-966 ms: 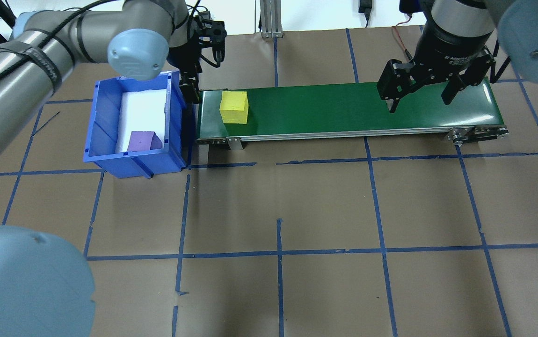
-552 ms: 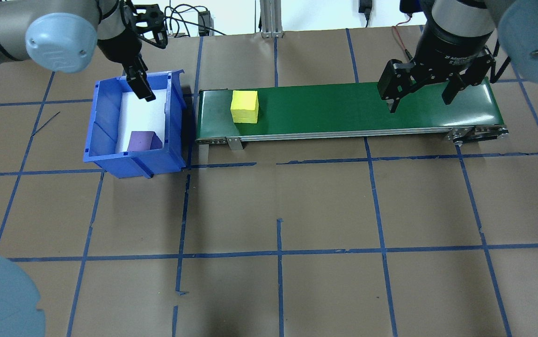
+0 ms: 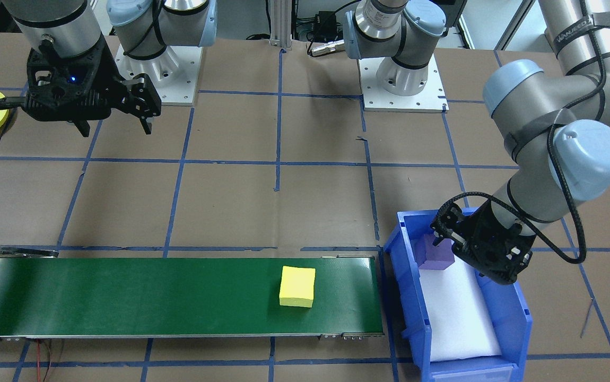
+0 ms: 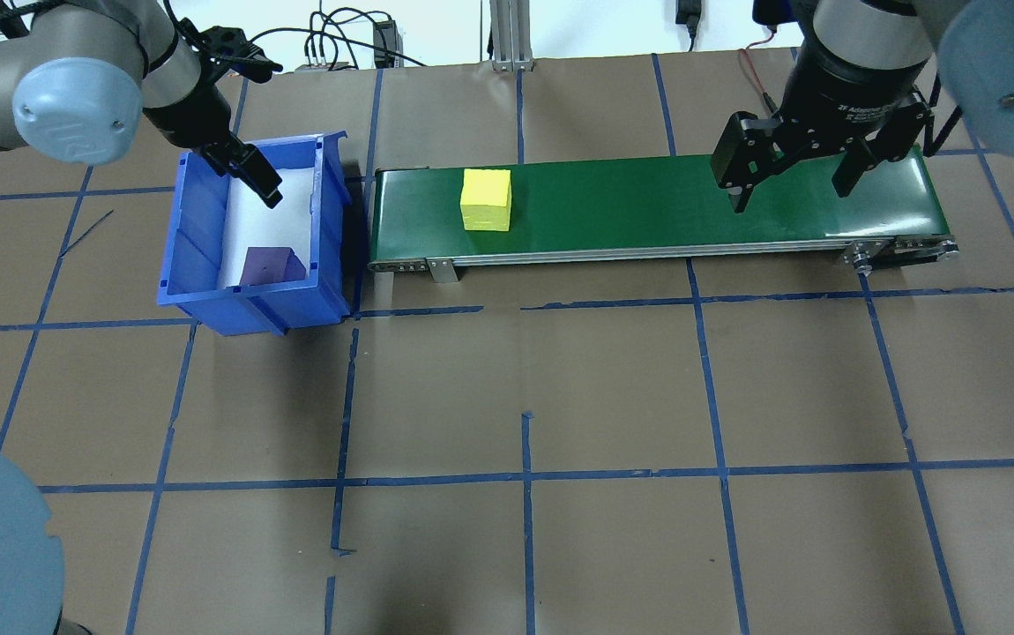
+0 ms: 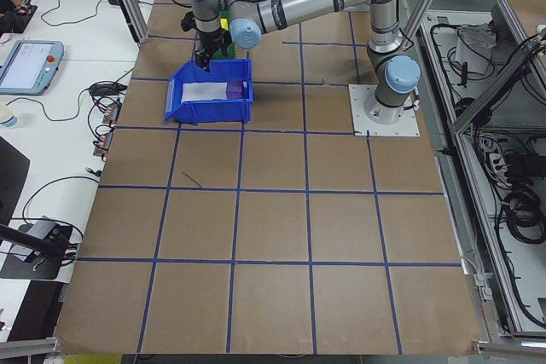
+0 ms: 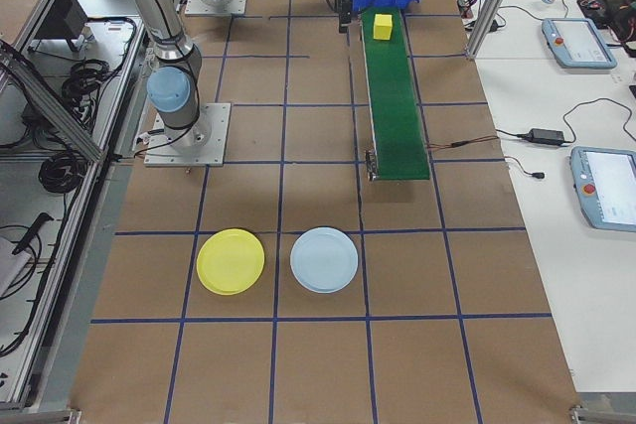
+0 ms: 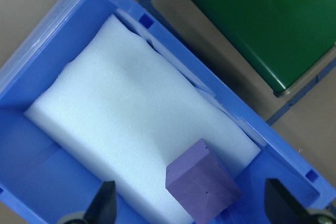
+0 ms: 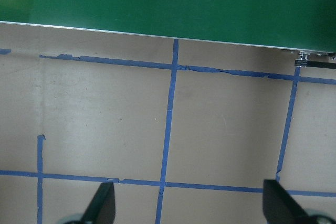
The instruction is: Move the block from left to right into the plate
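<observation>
Glossy plastic bin (white foam liner inside).

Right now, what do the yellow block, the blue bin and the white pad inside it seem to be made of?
Yellow block: likely foam, with a matte, slightly grainy face and soft edges.
Blue bin: seems to be rigid moulded plastic, with smooth, faintly glossy walls and ribbed slots.
White pad: apparently foam sheet, with a fine pebbled texture and an uneven, slightly wavy edge. The purple block on it looks like matte foam too.
</observation>
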`<action>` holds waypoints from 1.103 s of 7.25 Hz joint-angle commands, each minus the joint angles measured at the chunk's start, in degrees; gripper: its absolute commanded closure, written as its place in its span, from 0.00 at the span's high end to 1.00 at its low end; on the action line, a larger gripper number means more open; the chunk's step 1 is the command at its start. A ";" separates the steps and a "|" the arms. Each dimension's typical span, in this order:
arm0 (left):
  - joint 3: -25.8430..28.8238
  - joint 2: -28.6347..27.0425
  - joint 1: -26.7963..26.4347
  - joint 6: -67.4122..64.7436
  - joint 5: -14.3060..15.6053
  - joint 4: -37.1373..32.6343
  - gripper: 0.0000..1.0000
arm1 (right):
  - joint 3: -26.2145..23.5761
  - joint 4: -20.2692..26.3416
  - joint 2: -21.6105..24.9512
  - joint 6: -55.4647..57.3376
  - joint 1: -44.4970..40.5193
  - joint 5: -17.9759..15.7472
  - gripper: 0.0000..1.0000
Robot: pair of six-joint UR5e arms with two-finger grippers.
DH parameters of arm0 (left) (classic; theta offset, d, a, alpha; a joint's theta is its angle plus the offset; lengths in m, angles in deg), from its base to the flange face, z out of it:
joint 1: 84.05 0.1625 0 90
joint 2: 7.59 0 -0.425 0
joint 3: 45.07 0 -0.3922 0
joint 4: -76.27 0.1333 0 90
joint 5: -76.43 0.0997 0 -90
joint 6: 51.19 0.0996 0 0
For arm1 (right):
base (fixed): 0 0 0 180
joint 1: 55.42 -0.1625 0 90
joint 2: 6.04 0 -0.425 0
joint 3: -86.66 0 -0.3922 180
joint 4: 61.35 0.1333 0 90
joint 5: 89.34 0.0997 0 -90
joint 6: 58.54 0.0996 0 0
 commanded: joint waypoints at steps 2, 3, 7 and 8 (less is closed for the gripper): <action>-6.16 -1.34 0.18 -7.73 0.15 1.39 1.00 | 0.00 0.00 -0.01 0.00 0.00 0.01 1.00; -6.52 -1.60 0.18 -7.73 0.15 1.56 1.00 | 0.00 0.00 -0.01 0.00 -0.09 0.01 1.00; -7.05 -3.18 1.23 -7.91 0.32 3.23 1.00 | 0.00 0.00 -0.01 0.00 0.00 0.01 1.00; -7.23 -3.18 1.41 -7.91 0.32 3.23 1.00 | 0.00 0.00 0.08 0.00 0.00 0.01 1.00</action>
